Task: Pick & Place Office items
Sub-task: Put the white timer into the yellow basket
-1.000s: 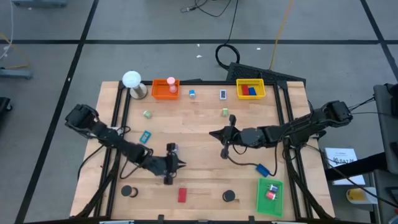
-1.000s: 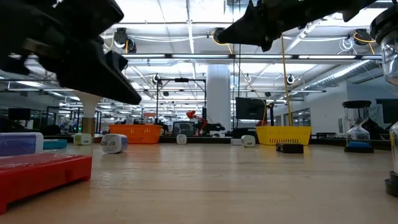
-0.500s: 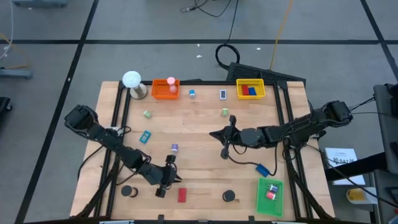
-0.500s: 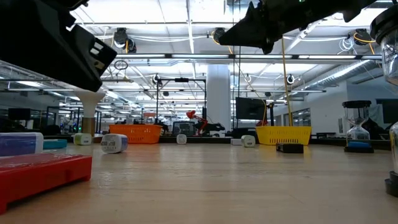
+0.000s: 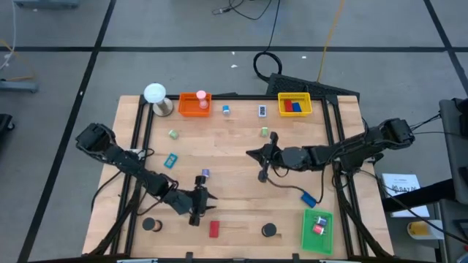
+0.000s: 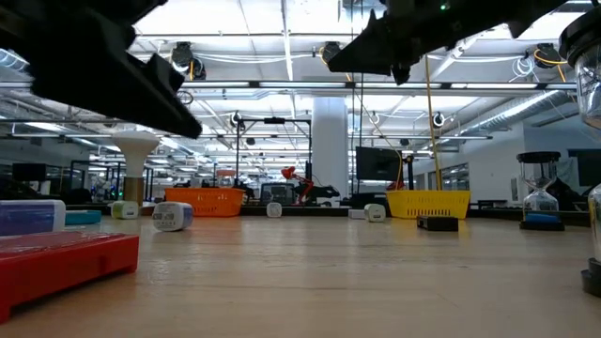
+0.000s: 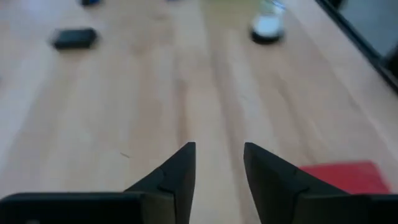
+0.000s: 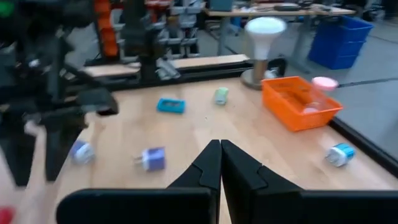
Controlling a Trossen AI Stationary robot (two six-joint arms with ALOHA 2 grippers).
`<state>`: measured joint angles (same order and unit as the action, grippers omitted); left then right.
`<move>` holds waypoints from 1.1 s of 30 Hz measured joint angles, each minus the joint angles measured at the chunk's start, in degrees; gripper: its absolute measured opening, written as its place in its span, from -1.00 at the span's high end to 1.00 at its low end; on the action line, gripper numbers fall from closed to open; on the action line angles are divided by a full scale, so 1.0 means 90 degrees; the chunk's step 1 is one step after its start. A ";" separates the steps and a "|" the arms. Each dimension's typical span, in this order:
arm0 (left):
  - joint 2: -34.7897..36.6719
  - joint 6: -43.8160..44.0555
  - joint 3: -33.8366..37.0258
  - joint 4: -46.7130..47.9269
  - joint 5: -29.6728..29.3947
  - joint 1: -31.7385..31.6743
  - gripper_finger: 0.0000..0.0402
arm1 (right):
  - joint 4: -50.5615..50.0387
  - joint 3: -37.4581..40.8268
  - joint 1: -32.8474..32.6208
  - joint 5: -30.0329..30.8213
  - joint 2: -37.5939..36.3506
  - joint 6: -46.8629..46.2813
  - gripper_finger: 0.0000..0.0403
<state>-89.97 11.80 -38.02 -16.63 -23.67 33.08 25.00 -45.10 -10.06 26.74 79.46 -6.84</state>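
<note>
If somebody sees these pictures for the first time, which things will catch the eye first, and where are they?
Two dark arms reach in over the wooden table: the left gripper open near the front edge, just above a red block, the right gripper shut near the middle. Bright trays stand out: orange tray and yellow tray at the back, green tray front right.

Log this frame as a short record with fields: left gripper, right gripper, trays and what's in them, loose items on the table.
left gripper: open, empty, above the near part of the table, close to the red block
right gripper: shut, empty, above mid-table
orange tray: holds a pink piece
yellow tray: red and blue pieces
green tray: small red and pink pieces
loose items: two black discs, blue block, teal block, small clip-like bits
</note>
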 joint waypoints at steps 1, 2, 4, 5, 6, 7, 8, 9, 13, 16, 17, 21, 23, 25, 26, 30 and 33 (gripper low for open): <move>-0.0001 -0.0087 0.0126 -0.0307 -0.0195 -0.0060 0.34 | 0.0037 0.0000 0.0111 0.0006 -0.0002 -0.0019 0.99; -0.0002 -0.0181 0.0271 -0.0677 -0.0349 -0.0141 0.37 | 0.0053 0.0000 0.0232 0.0007 -0.0007 -0.0042 0.99; -0.0002 -0.0322 0.0602 -0.1433 -0.0573 -0.0376 0.48 | 0.0033 0.0000 0.0509 0.0007 -0.0026 -0.0182 0.99; -0.0002 -0.0347 0.0792 -0.1823 -0.0655 -0.0507 0.54 | 0.0004 -0.0014 0.0681 0.0007 -0.0028 -0.0288 0.99; -0.0002 -0.0365 0.0980 -0.2180 -0.0721 -0.0649 0.60 | -0.0145 -0.0064 0.0862 0.0007 -0.0029 -0.0412 0.99; -0.0002 -0.0408 0.1169 -0.2521 -0.0731 -0.0799 0.67 | -0.0398 -0.0153 0.1053 0.0006 -0.0029 -0.0572 0.99; -0.0002 -0.0436 0.1338 -0.2825 -0.0732 -0.0948 0.73 | -0.0772 -0.0286 0.1260 0.0008 -0.0029 -0.0754 0.99; -0.0002 -0.0449 0.1494 -0.3056 -0.0732 -0.1109 0.80 | -0.1241 -0.0465 0.1458 0.0012 -0.0027 -0.0947 0.99; -0.0005 -0.0497 0.1943 -0.3679 -0.0732 -0.1658 0.98 | -0.2742 -0.1325 0.2162 0.0020 0.0023 -0.1484 0.99; -0.0006 -0.0458 0.2035 -0.3757 -0.0731 -0.1946 0.92 | -0.3569 -0.1946 0.2585 -0.0024 0.0048 -0.1708 0.99; -0.0007 -0.0459 0.2035 -0.3751 -0.0730 -0.2022 0.89 | -0.3805 -0.2155 0.2731 -0.0119 0.0087 -0.1809 0.99; -0.0007 -0.0461 0.2011 -0.3761 -0.0729 -0.2226 0.79 | -0.4709 -0.2977 0.3270 -0.0535 0.0633 -0.2250 0.99; -0.0007 -0.0461 0.2011 -0.3761 -0.0721 -0.2278 0.76 | -0.5014 -0.3507 0.3511 -0.0937 0.1141 -0.2377 0.99; -0.0007 -0.0460 0.2011 -0.3763 -0.0715 -0.2313 0.74 | -0.5261 -0.4078 0.3745 -0.1191 0.1692 -0.2355 0.99; -0.0007 -0.0460 0.2010 -0.3763 -0.0713 -0.2324 0.73 | -0.5551 -0.4370 0.3867 -0.1260 0.1950 -0.2350 0.99; -0.0007 -0.0460 0.2009 -0.3783 -0.0713 -0.2341 0.72 | -0.6602 -0.5406 0.4336 -0.1389 0.2876 -0.2510 0.95; -0.0007 -0.0460 0.2009 -0.3783 -0.0712 -0.2341 0.72 | -0.7174 -0.5903 0.4605 -0.1555 0.3305 -0.2547 0.81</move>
<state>-90.04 7.66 -19.94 -50.68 -30.08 12.01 -39.57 -98.23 31.39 12.75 109.21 -29.76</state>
